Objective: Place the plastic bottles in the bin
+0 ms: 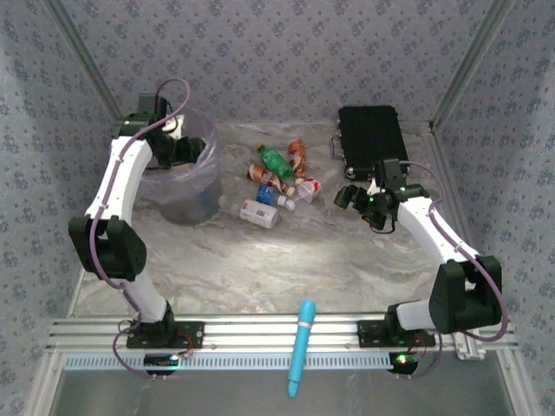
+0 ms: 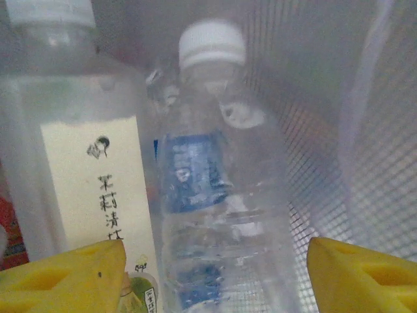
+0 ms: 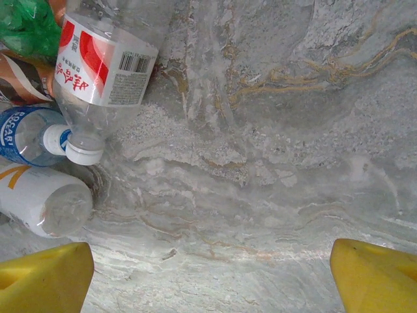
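- Partly done: inside the bin point(image 1: 192, 206), at least two bottles are seen from the left wrist, a clear blue-label bottle point(image 2: 221, 195) and a white-label bottle point(image 2: 78, 169) touching it.
- Left gripper point(image 2: 216, 268) is held in the bin mouth with fingers apart. The blue-label bottle lies between them, touched by neither, and nothing is gripped.
- Left to do: a pile point(image 1: 277, 184) of green, orange, clear and white-labelled bottles is lying on the table point(image 1: 260, 260), just right of the bin. Roughly half a dozen are made out; the exact count cannot be told.
- Right gripper point(image 3: 212, 261) is held over bare table at the pile's right edge, jaws wide and empty. A red-label bottle point(image 3: 104, 62) lies nearest.
- Around: a black case point(image 1: 371, 139) sits at far right and a blue tool point(image 1: 301, 347) lies across the near rail. Neither is to be binned.
- In the way: the piled bottles touch and overlap, so a clean single pick is judged awkward. The bin mouth is taken up by the left arm.
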